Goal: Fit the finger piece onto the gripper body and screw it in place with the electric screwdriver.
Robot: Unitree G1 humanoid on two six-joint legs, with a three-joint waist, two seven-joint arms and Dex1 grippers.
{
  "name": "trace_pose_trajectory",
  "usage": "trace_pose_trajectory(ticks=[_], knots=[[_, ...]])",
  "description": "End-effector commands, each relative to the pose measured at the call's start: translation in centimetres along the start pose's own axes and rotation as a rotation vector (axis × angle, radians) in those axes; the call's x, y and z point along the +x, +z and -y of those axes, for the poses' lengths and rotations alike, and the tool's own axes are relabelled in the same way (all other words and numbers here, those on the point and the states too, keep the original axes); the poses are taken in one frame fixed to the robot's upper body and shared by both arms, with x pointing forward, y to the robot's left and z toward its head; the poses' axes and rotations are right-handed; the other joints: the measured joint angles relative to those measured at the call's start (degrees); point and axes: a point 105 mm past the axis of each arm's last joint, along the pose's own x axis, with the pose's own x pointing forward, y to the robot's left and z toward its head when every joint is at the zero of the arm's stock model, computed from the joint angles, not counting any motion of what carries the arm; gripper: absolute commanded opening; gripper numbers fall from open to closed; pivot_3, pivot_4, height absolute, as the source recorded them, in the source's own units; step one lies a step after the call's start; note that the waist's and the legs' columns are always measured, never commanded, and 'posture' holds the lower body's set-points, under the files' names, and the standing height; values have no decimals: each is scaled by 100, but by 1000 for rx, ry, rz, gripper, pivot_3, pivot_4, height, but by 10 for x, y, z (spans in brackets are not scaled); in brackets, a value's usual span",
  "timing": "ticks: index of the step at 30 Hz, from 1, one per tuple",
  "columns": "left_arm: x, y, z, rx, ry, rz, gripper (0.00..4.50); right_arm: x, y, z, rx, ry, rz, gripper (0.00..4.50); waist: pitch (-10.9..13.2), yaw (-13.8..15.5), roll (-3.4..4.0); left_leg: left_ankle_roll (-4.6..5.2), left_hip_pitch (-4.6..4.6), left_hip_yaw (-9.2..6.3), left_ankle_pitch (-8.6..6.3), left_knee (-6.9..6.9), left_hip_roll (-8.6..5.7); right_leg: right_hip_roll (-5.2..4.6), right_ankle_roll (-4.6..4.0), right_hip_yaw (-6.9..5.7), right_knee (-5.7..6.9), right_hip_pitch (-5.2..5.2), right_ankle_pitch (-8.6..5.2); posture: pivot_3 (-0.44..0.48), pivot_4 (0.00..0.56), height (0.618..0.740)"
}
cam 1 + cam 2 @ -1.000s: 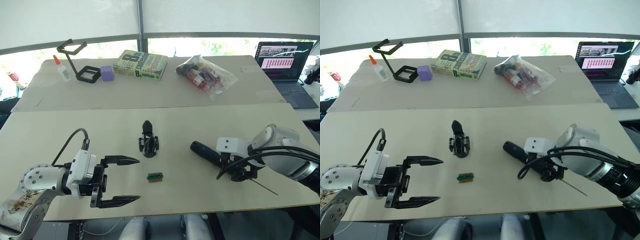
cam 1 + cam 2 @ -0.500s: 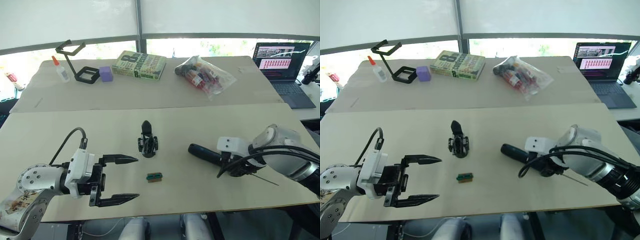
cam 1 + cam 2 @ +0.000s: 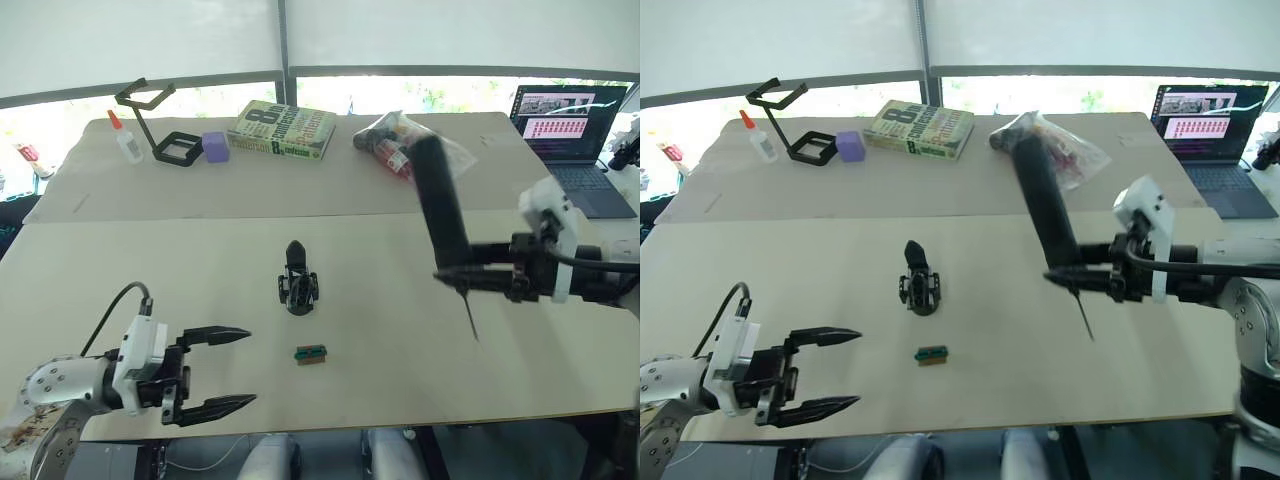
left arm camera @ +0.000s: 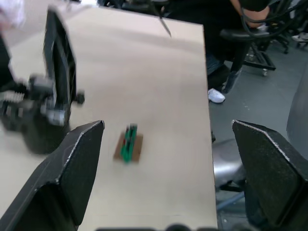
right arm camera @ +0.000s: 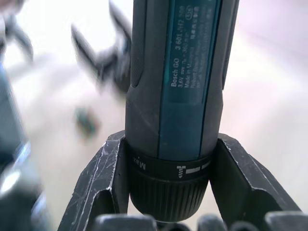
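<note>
Electric screwdriver point(image 3: 441, 205) lifted off table, now upright in right gripper point(image 3: 478, 279).

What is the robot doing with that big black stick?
That stick is the electric screwdriver. The right gripper is shut on it and holds it up above the table, with the thin metal bit pointing down. The gripper body stands in the middle of the table, and nothing touches it. The left gripper waits open, low over the near edge. Close by lies a tiny green-and-brown block. No screwing has begun yet.
</note>
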Motion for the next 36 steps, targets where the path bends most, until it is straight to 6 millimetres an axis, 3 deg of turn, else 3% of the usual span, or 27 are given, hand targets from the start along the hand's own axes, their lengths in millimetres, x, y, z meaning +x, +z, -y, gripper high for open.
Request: trace_pose_trajectory(ticks=[1,5,10,16,21,36], knots=[[-13,-10,-3,70,18,-48,4500,7,32,-34,-218,73,320,1954,0,3,1,0,6,-1,0,-4,0,1,0,0,2,2,0,0,150,740],[-17,-29,-7,91,59,-81,4500,30,10,-76,-346,278,452,1954,-1,2,1,-24,5,-3,13,-10,-4,0,0,-6,43,-6,-1,0,150,740],[-3,-38,-9,97,54,-68,4500,57,-9,-95,-416,428,514,1954,-1,-80,-4,-17,18,24,10,11,-9,-12,0,-12,58,1,0,0,150,740],[23,-44,-13,135,15,-48,4500,82,-22,-99,-394,551,494,1954,-1,-85,-7,-18,66,28,10,4,-2,-8,-7,-10,60,20,-5,0,150,740],[41,-43,-24,152,7,-18,4500,98,-19,-103,-385,592,516,1954,-2,-80,-9,-23,56,29,12,3,-4,-9,-8,-11,71,5,-5,0,150,740],[67,-54,-20,148,-105,-7,4500,104,-20,-107,-357,613,479,1954,-2,-75,-9,-22,40,28,12,1,-2,-8,-8,-16,74,-4,-5,0,150,740]])
